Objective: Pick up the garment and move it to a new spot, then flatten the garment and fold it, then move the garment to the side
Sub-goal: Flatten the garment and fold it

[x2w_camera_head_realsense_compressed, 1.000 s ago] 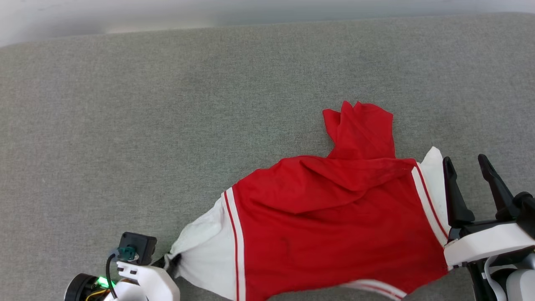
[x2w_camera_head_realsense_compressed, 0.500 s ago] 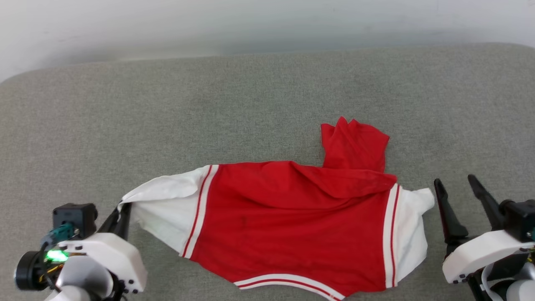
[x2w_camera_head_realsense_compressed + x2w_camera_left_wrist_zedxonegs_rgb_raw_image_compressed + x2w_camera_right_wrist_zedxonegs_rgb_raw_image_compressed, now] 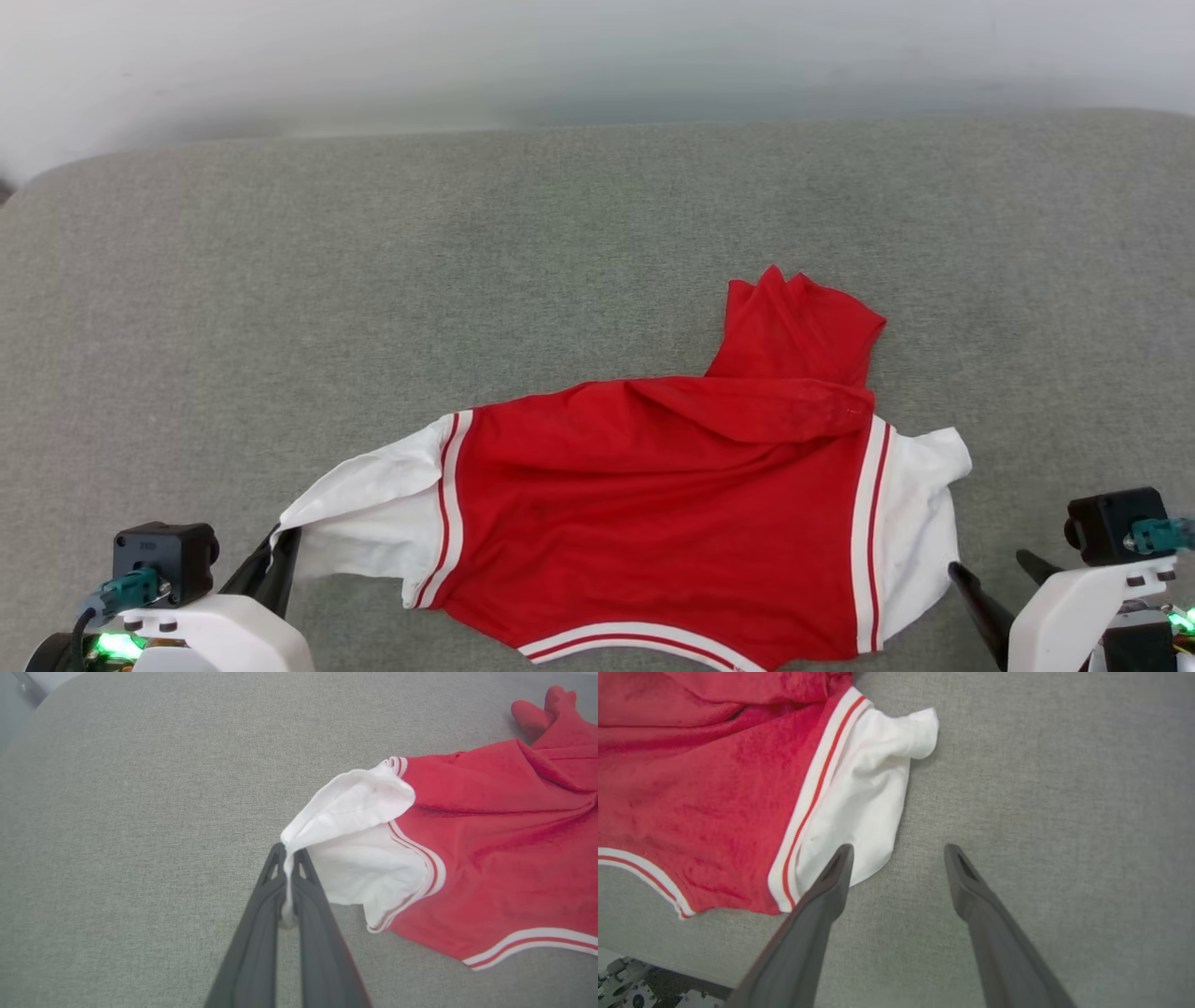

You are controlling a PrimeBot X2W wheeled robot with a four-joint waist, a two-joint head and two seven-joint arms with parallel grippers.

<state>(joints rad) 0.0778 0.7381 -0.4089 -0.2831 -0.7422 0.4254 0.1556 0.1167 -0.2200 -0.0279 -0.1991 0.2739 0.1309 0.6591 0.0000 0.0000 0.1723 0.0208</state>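
Observation:
The garment point(image 3: 653, 523) is a red shirt with white sleeves and red-white trim. It lies spread on the grey surface with a red flap point(image 3: 794, 327) bunched at its far right. No print shows. My left gripper point(image 3: 278, 551) is shut on the edge of the white left sleeve point(image 3: 355, 826) and holds it stretched out; in the left wrist view the left gripper point(image 3: 288, 856) has cloth pinched between its tips. My right gripper point(image 3: 899, 851) is open just off the right sleeve point(image 3: 864, 812), its left finger over the sleeve's hem. In the head view the right gripper point(image 3: 999, 569) sits at the lower right.
A grey fabric surface point(image 3: 373, 308) spreads wide to the left of and beyond the garment. A pale wall point(image 3: 560, 56) runs along its far edge. In the right wrist view the surface's near edge point(image 3: 654, 956) shows, with metal parts below it.
The head camera has shifted. My left gripper has closed on the white sleeve and drawn it leftward, stretching the garment wider. My right gripper now sits lower, clear of the right sleeve.

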